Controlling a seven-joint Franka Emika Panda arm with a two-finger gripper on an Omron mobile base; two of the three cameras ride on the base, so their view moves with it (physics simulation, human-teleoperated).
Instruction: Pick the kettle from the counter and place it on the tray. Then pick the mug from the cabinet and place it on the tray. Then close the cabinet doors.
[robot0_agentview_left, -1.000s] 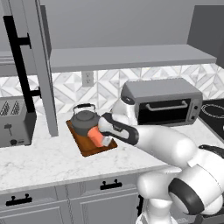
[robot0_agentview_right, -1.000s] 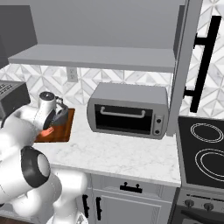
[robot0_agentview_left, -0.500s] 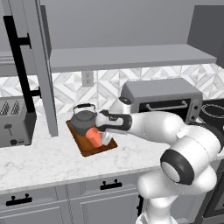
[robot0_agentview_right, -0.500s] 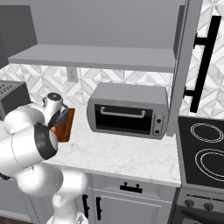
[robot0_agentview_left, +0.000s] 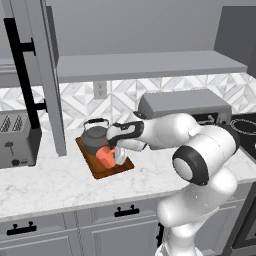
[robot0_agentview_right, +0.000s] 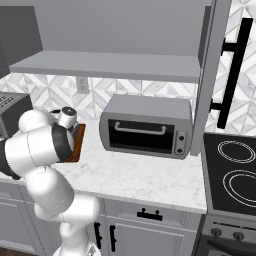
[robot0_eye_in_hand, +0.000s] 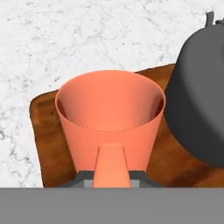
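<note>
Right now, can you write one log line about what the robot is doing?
phase: placing mug | end effector: shut on mug handle | mug: over tray | kettle: on tray | cabinet doors: open

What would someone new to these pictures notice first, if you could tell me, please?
Probably the orange mug, the one bright thing in a grey kitchen, held by its handle in the shut gripper over the brown tray. The dark kettle sits on that tray right beside the mug. Behind, a tall cabinet door stands open at the left of the counter.
</note>
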